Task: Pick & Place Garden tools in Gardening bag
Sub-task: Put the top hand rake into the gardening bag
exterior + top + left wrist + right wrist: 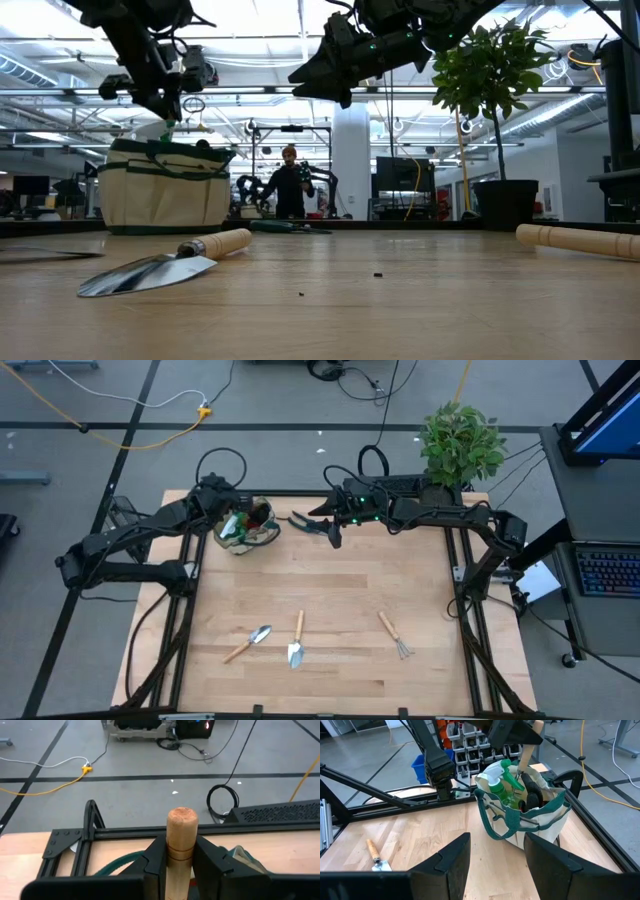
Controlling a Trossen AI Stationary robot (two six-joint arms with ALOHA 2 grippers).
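Left gripper (180, 865) is pinching a wooden tool handle (181, 840) upright over the gardening bag (246, 530), sitting at the table's eleven o'clock. Right gripper (330, 530), fingers spread and empty, is hovering just beside pruning shears (303, 520) at twelve o'clock. Two trowels (297, 640) and a fork rake (394, 634) are lying near six.

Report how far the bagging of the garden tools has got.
Done: a green spray bottle and dark items already sit in the gardening bag.
In hand: the left gripper is shut on a wooden-handled tool above the bag.
Left: the pruning shears, two trowels and a fork rake lie on the table. The right gripper is open, empty.
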